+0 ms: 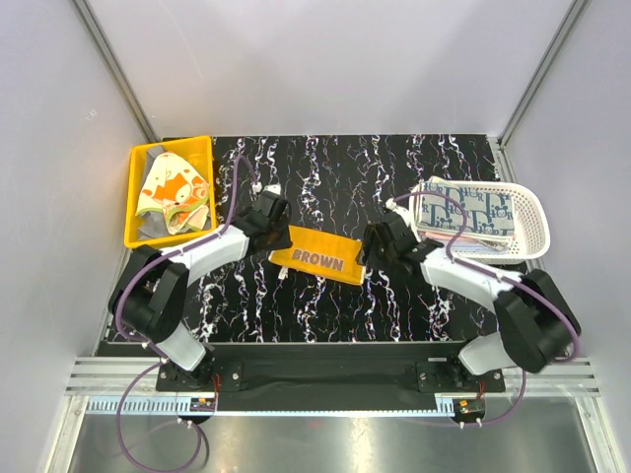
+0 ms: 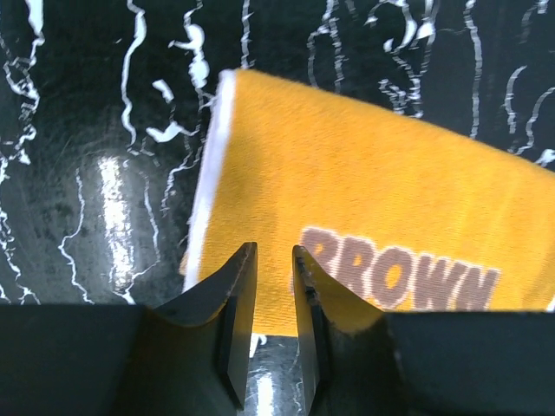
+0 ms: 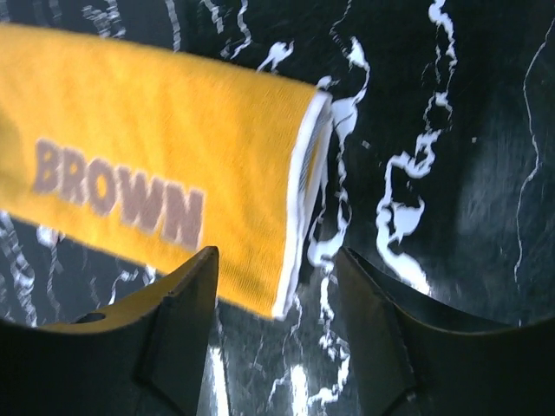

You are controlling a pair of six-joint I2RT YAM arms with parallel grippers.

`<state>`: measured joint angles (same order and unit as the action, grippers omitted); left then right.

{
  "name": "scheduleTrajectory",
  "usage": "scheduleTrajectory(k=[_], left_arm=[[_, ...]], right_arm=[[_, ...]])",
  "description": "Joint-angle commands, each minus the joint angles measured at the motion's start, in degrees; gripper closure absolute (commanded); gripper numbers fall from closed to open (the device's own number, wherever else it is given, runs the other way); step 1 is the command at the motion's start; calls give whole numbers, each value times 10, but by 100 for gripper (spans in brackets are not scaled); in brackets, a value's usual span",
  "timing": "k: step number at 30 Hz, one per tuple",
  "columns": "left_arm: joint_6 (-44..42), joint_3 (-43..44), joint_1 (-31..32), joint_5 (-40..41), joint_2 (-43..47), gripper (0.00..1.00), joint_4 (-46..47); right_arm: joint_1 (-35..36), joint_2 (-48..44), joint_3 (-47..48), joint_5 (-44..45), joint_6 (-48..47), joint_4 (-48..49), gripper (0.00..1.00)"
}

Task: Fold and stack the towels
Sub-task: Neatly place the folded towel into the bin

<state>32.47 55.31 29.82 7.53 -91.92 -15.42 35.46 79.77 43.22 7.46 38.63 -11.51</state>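
An orange-yellow towel (image 1: 317, 255) with brown "BROWN" lettering lies folded into a strip on the black marbled table. My left gripper (image 1: 280, 237) hovers at its left end. In the left wrist view the jaws (image 2: 275, 250) stand a little apart over the towel (image 2: 381, 199), near its lower edge, with nothing between them. My right gripper (image 1: 364, 250) is at the right end. In the right wrist view it (image 3: 277, 253) is partly open, and the towel's (image 3: 147, 147) white-edged corner shows between the fingertips. Blue-white patterned towels (image 1: 468, 212) lie folded in the white basket. An orange-white towel (image 1: 173, 192) lies crumpled in the yellow bin.
The yellow bin (image 1: 136, 209) stands at the table's left edge, with a grey cloth (image 1: 151, 227) under the crumpled towel. The white slotted basket (image 1: 533, 223) sits at the right edge. Grey walls close off the back and both sides.
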Motion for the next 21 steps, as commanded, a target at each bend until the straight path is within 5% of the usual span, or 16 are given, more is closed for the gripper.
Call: scheduleTrajectory(k=[1,10,15,18,19,21], left_arm=[[-17,23,5,20,12,72,-11],[-21,13,5,19,7,72,-8],[-16,1,4,22,17,72,0],[-7,-7,5,19,25,72,1],[0,-10,5,15,31,72,5],[11,-18,4,12,51,73,4]], right_arm=[[-8,68,43,22,-6,3,36],[-1,178,92,8,29,19,41],[27,213,116,21,34,14,52],[32,250,134,34,28,-10,72],[32,252,135,38,26,-13,88],[33,248,139,55,19,-33,97]])
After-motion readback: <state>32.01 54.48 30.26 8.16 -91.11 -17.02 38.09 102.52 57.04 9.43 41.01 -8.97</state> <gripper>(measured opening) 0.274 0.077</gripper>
